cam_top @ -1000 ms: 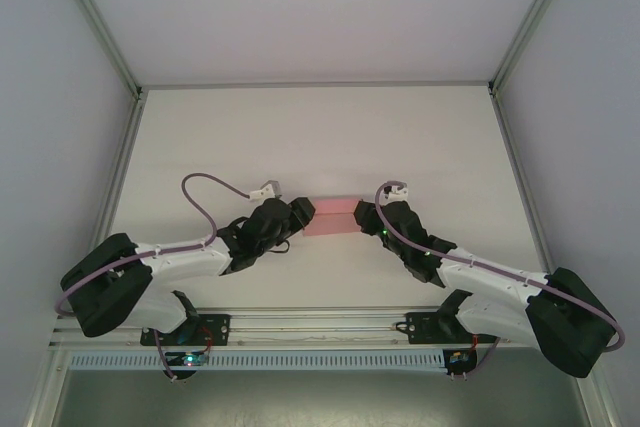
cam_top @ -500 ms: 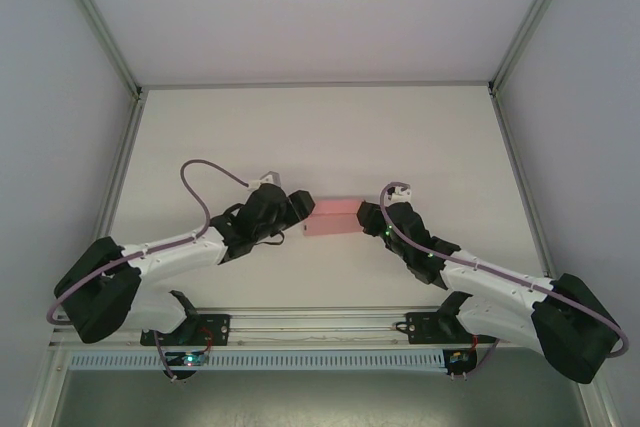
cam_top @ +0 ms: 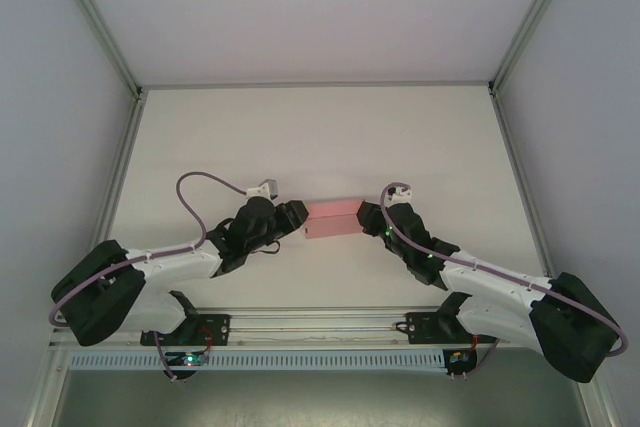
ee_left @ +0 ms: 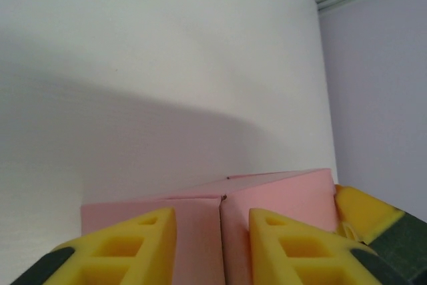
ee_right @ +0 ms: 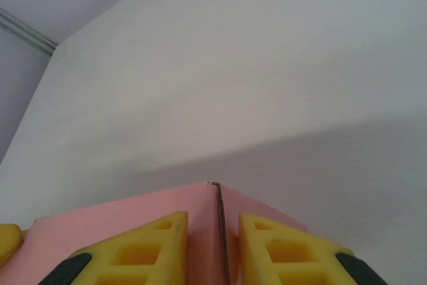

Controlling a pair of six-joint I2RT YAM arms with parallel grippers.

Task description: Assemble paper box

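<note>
The paper box [cam_top: 334, 218] is a small pink rectangular box, held up between my grippers above the middle of the white table with its right end a little farther back. My left gripper [cam_top: 301, 219] is at its left end and my right gripper [cam_top: 363, 217] at its right end. In the left wrist view the yellow fingers [ee_left: 120, 248] straddle a folded corner seam of the box [ee_left: 280, 195], and pink card fills the gap of the gripper [ee_left: 213, 215]. In the right wrist view the gripper [ee_right: 213, 217] is shut on a corner of the box [ee_right: 120, 211], where a raw card edge runs between the pads.
The white table [cam_top: 320, 137] stretches open behind the box to the back wall. Grey enclosure walls and metal frame rails [cam_top: 128, 162] bound it left and right. A purple cable [cam_top: 205, 202] loops above the left arm. The arm bases sit on the near rail [cam_top: 320, 327].
My left gripper drew back a little toward the near edge and its jaws narrowed onto the box's left end. The box shifted slightly and now sits a little tilted. My right gripper barely moved.
</note>
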